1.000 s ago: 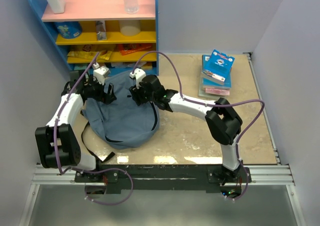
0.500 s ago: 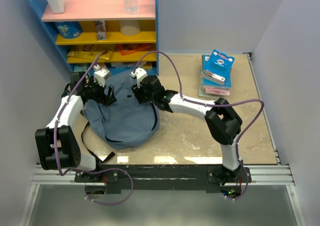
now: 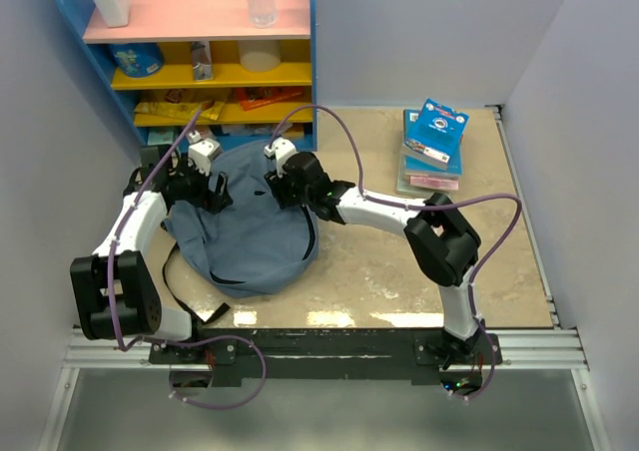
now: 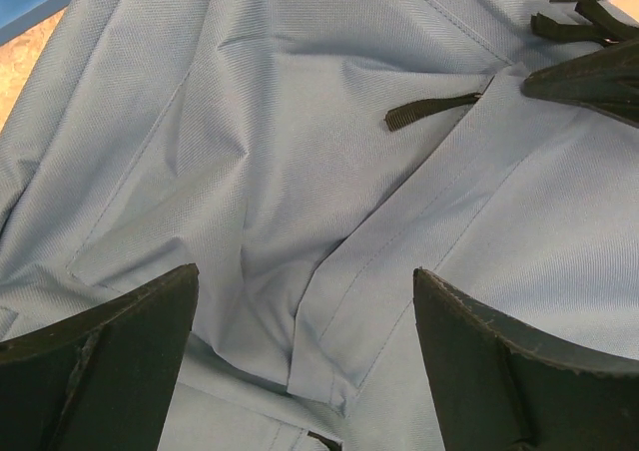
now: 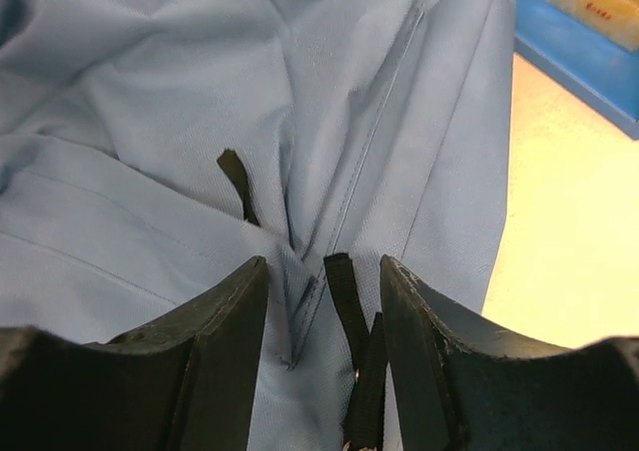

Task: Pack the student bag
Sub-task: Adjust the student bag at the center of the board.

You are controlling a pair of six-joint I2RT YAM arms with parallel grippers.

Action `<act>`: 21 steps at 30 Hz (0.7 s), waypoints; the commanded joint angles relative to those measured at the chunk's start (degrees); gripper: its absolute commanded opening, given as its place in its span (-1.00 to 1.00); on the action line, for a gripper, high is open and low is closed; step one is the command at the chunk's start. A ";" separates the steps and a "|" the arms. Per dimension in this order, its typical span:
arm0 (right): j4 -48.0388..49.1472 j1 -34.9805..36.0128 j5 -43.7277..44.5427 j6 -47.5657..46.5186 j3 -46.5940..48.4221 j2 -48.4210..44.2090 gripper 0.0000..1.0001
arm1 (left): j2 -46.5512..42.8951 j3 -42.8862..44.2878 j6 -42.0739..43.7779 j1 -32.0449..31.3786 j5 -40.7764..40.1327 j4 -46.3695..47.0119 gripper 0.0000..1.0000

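The right hand is edging toward the arm bases and a little to the right, across the rounded top of the student bag. Its white wrist camera is riding along with it. The right arm's elbow is swinging slightly inward toward the bag, and the purple cable looped beside it is shifting with it. The left hand is holding still.

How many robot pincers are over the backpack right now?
2. The left pincer is over the student bag, far-left side; the right pincer is at its far edge, right of the middle. Neither is hidden.
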 commanded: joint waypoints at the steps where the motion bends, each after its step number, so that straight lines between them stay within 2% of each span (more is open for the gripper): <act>1: 1.00 -0.46 1.28 -0.08 -0.89 -0.63 -0.01 | -1.91 -0.46 1.69 0.52 1.38 1.60 0.85; 4: 0.56 -0.46 1.01 -0.43 -0.89 -0.89 -0.03 | -1.91 -0.73 1.87 0.52 1.64 1.60 0.84; 7: 0.30 -0.81 0.49 -0.43 -1.24 -1.07 -0.23 | -2.00 -0.99 1.78 0.52 1.81 1.69 0.84; 8: 0.30 -1.07 0.14 -0.52 -1.33 -1.16 -0.42 | -1.91 -1.08 1.78 0.52 1.81 1.60 0.84; 10: 0.56 -1.07 -0.30 -0.34 -1.77 -2.03 -0.61 | -2.00 -1.17 1.61 0.52 2.08 1.78 0.84; 11: 0.65 -1.07 -0.39 -0.43 -1.77 -2.39 -0.80 | -2.00 -1.25 1.52 0.43 2.08 1.95 0.84; 13: 0.65 -1.07 -0.31 -0.60 -1.77 -3.61 -0.96 | -2.09 -1.25 1.52 0.25 2.69 1.86 0.83; 15: 0.65 -1.07 -0.31 -0.69 -1.77 -4.58 -1.00 | -2.52 -1.43 0.99 -0.27 1.82 3.17 0.83; 21: 0.74 -1.34 -0.92 -0.34 -3.52 -10.38 -1.00 | -3.24 -0.56 -0.59 -8.62 -4.33 7.04 0.92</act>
